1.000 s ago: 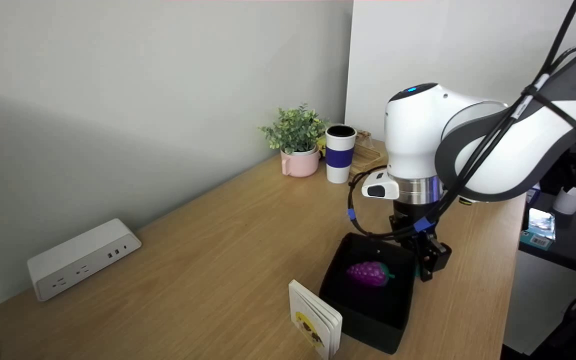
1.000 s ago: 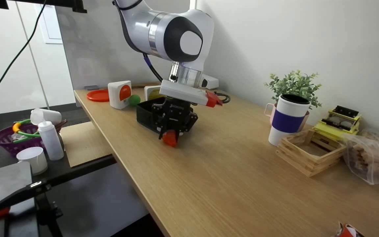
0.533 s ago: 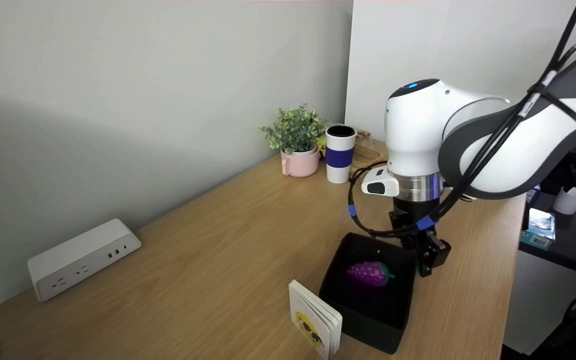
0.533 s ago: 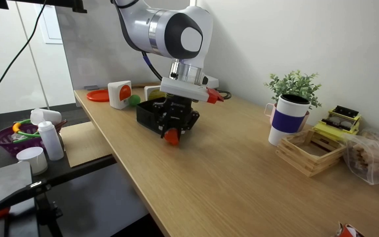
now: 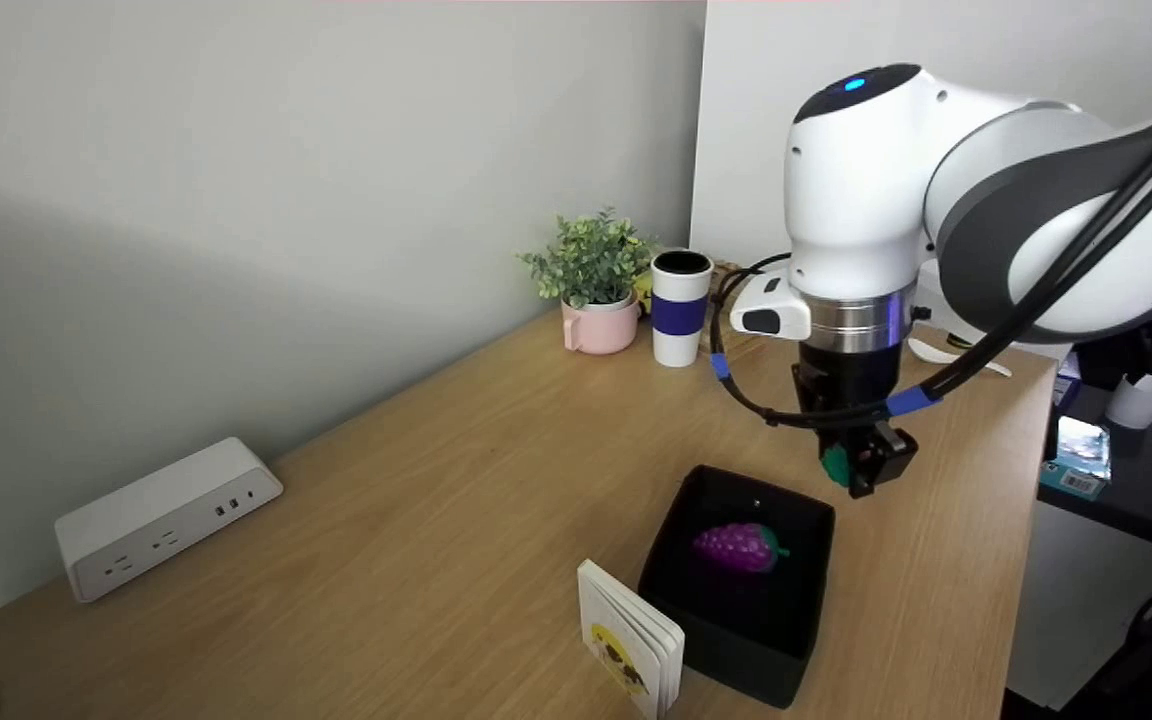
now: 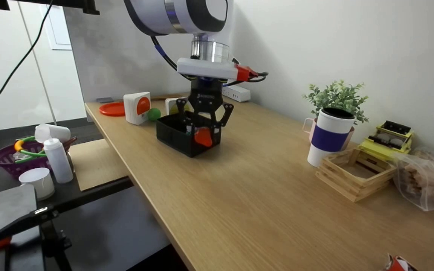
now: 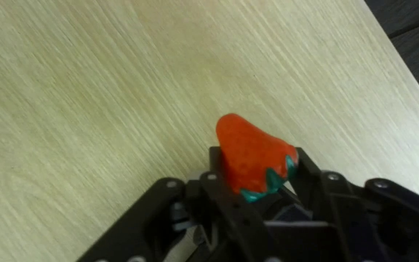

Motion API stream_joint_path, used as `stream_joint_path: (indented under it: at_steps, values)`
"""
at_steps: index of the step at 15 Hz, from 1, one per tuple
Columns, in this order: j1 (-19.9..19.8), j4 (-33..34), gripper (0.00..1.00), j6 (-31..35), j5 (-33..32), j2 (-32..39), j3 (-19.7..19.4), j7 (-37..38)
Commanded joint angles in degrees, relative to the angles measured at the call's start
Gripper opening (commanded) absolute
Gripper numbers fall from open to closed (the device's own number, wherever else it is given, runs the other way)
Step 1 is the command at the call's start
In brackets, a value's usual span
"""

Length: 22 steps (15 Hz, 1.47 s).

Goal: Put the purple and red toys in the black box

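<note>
The purple toy, shaped like a grape bunch with a green top, lies inside the black box. The box also shows in an exterior view. My gripper is shut on the red toy, a strawberry with green leaves, held between both fingers. In an exterior view the red toy hangs in front of the box's near end. In an exterior view the gripper is raised above the table, beyond the box's far right corner, with the toy's green part showing. The wrist view shows bare table below.
A standing board book touches or nearly touches the box. A green ball, a white block and a red plate lie near the box. A travel cup, potted plant and wooden crate stand farther off.
My gripper has risen from near the table surface, carrying the red toy up with it. The black box and the purple toy in it have not moved.
</note>
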Motion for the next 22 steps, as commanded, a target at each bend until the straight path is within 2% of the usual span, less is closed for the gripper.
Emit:
stream_joint_path:
  at_steps: [1,3,12,17,22]
  values:
    - [1.2,-1.5,0.22,-2.6,-2.3,-3.3,-0.6,2.9]
    - [1.3,-1.5,0.22,-2.8,-2.3,-4.0,-0.4,3.6]
    - [2.3,0.2,0.22,4.1,1.0,-2.7,0.9,7.4]
    - [3.4,2.6,0.22,7.8,3.3,-0.9,2.6,6.4]
    - [2.5,4.9,0.22,12.2,9.7,1.7,5.5,3.3]
